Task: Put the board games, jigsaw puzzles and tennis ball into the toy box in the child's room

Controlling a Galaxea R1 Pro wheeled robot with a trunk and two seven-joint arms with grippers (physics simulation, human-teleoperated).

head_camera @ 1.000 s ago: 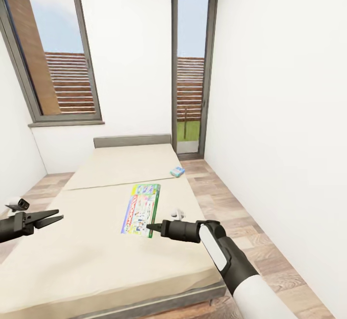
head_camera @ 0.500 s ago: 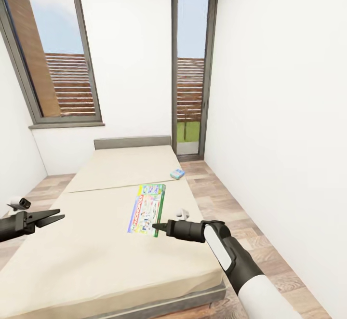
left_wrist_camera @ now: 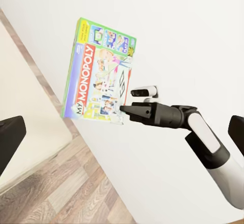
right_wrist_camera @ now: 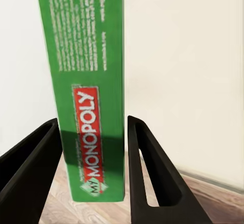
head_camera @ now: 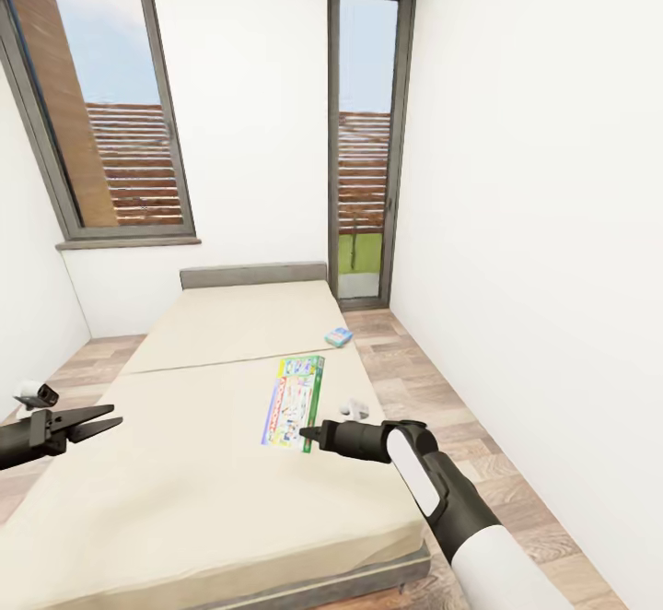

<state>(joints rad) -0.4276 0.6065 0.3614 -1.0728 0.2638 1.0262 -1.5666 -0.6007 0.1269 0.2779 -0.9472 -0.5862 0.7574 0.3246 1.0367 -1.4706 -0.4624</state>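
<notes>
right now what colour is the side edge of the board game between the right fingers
Green, with a red Monopoly label; the board game shows best in the right wrist view.

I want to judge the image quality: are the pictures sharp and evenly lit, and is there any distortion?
Head view: bright and even, but the window frames lean outward, a wide-angle distortion. Right wrist view: the green board game is very close and its small print is blurred. Left wrist view: the cover is sharp, and the right gripper is crisp beside it.

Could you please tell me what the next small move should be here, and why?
Probably raise the right end effector a little and draw it back from the bed. Its fingers look closed on the green edge of the Monopoly board game, held off the mattress by one edge only, so a slow, steady retreat seems safest.
</notes>
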